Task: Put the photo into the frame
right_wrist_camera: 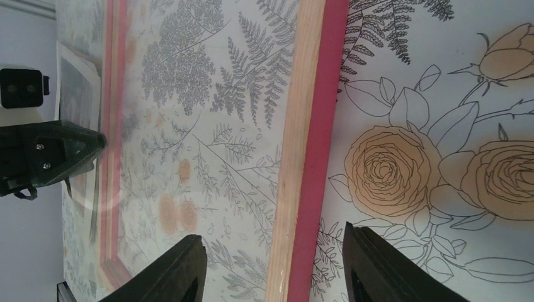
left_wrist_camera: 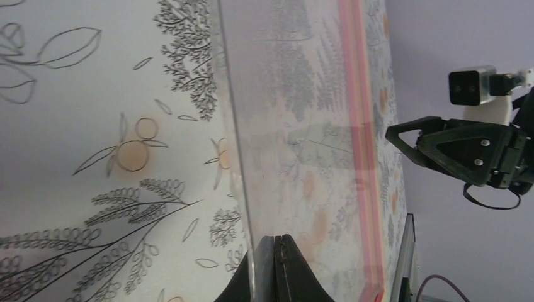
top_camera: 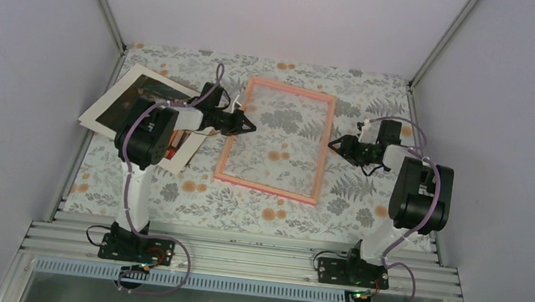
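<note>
The pink frame [top_camera: 277, 138] lies flat mid-table on the floral cloth, its clear pane showing the pattern beneath. The photo [top_camera: 116, 103], a dark print with a white border, lies angled at the left, partly under my left arm. My left gripper [top_camera: 248, 126] is shut, its tips [left_wrist_camera: 279, 242] at the pane's near left edge [left_wrist_camera: 236, 145] with that edge pinched between them. My right gripper [top_camera: 336, 145] is open. Its fingers [right_wrist_camera: 182, 264] straddle the frame's right rail [right_wrist_camera: 308, 126] without touching it.
White enclosure walls close in the table on the left, right and back. An aluminium rail [top_camera: 238, 257] with both arm bases runs along the near edge. Bare floral cloth [top_camera: 273, 215] lies in front of the frame.
</note>
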